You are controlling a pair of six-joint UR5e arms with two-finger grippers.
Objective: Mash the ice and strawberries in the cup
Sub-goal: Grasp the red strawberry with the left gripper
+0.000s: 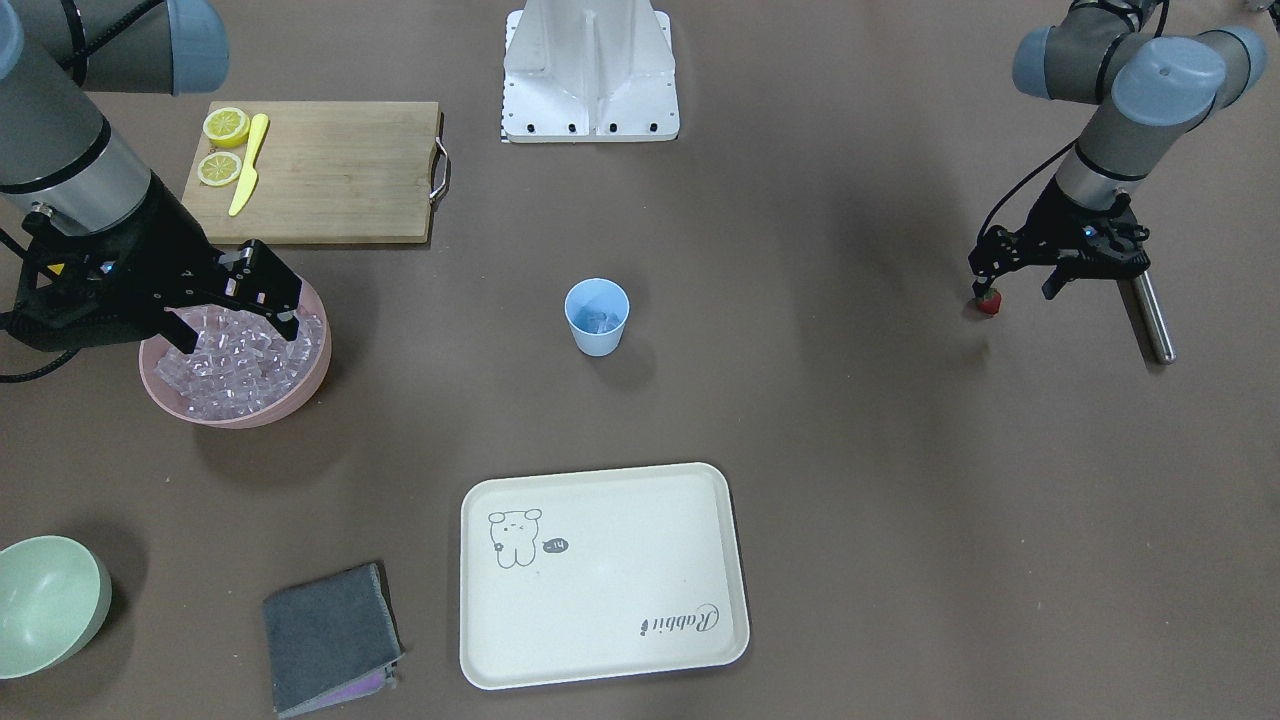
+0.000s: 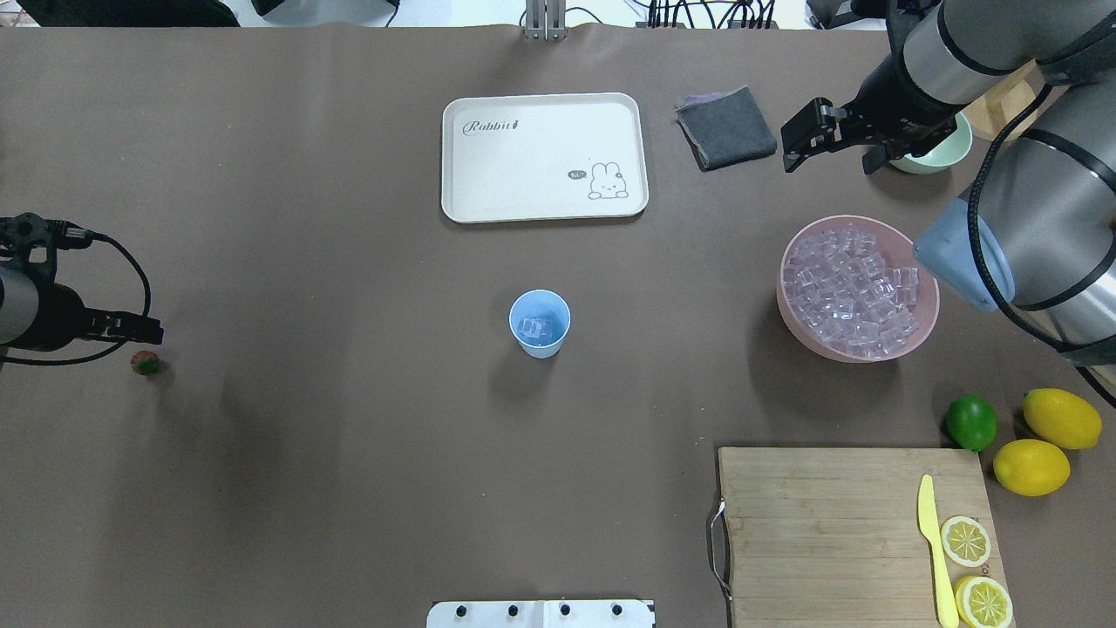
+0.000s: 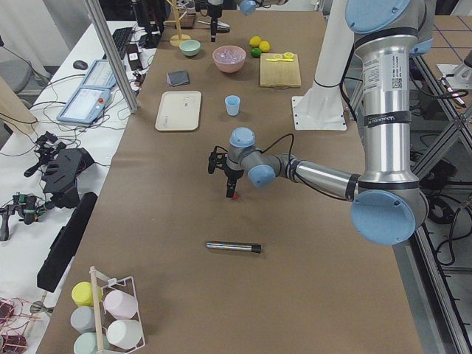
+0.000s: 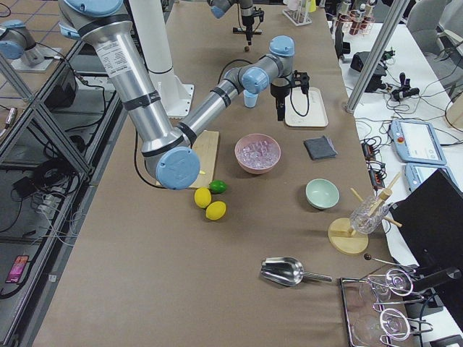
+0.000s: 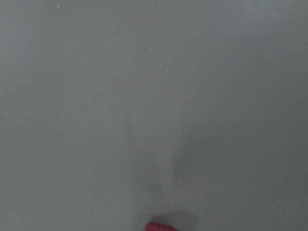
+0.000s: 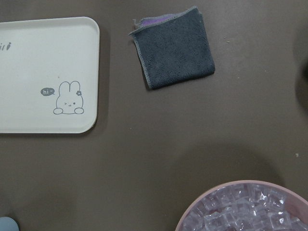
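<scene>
ice cubes (image 2: 536, 327), clear and glassy, lie in the small pale-blue plastic cup (image 2: 540, 349). left pincer (image 1: 1015, 285) gapes over the small red strawberry (image 1: 988, 302) on the table (image 2: 305, 392); right pincer (image 2: 830, 164) gapes too.

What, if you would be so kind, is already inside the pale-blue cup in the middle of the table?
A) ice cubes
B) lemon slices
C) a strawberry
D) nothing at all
A: the overhead view shows a few clear ice cubes at the bottom of the cup, while the strawberry lies well away from it.
</scene>
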